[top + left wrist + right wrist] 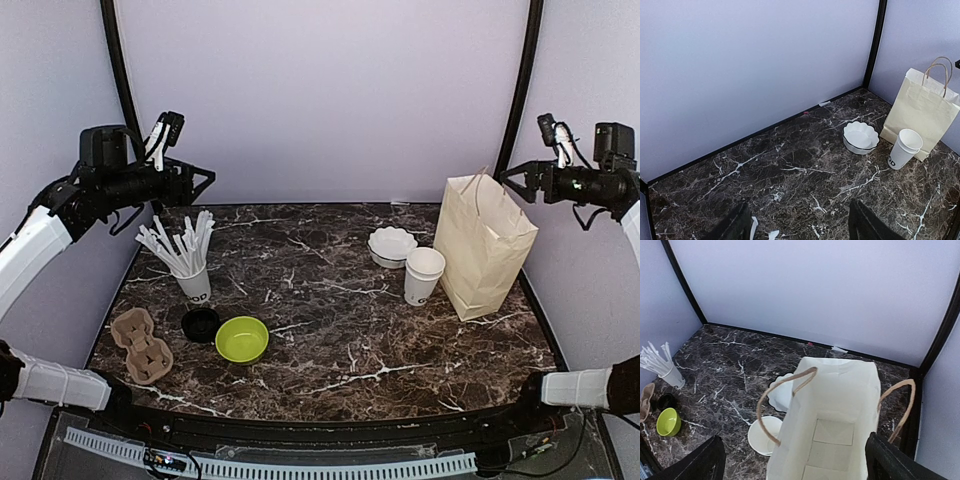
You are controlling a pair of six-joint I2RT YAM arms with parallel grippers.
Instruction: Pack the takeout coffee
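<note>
One paper bag (482, 250) is standing open at right; white cups (423, 275) — seemingly two, nested, lidless — are sitting just beside it. One carrier (140, 345), one straw cup (194, 285), one green bowl (242, 339), one white bowl (392, 246) and a black lid (200, 323) are lying on the marble table (350, 340), lavender walls (320, 100) enclosing it; left gripper (207, 186) and right gripper (505, 180) are hovering, fingers spread

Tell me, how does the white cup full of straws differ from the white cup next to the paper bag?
The straw cup is stuffed with white straws; the second cup holds none, its mouth open. The straw cup stands at the left, near the cardboard carrier and black lid; the second cup stands at the right, beside the paper bag. Both are white, upright and lidless.
</note>
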